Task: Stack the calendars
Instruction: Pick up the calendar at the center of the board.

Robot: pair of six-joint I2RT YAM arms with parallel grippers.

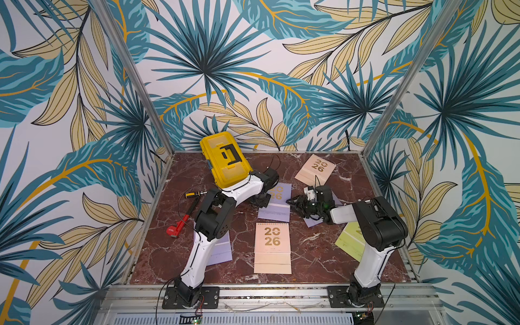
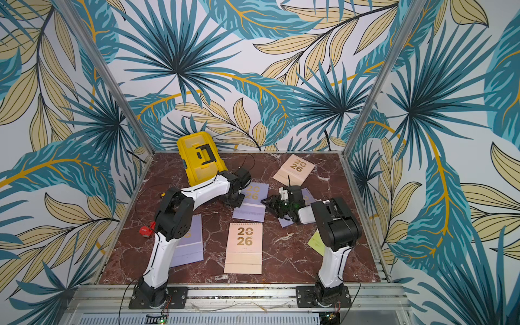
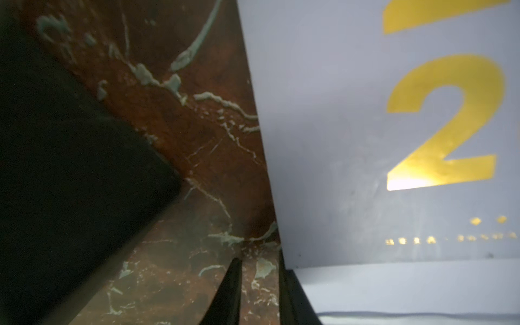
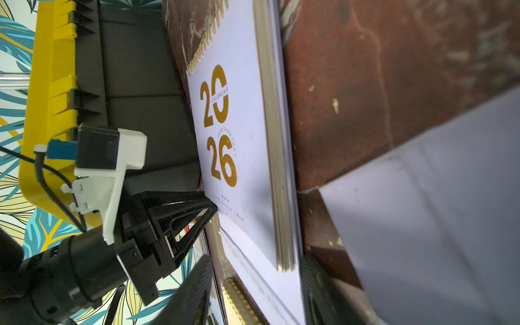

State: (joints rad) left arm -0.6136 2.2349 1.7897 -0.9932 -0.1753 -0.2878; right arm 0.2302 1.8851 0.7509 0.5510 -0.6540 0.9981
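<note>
- Where both top views look down on the marble table, six calendars lie scattered flat. A centre lilac calendar is mid-table, a far peach calendar far right, and a near peach calendar near centre. A left lilac calendar lies under the left arm, a right lilac calendar under the right wrist, and a lime green calendar near right.
- Both top views also put the left gripper at the centre lilac calendar's left edge and the right gripper at its right edge. A yellow toolbox sits far left.
- Left wrist view: the left gripper's fingers stand slightly parted with bare marble between them, grasping nothing, just beside the centre lilac calendar's edge.
- Right wrist view: the right gripper's fingers stand wide apart astride that calendar's right edge. Whether either touches it I cannot tell. The left gripper's tips reach the opposite edge.
</note>
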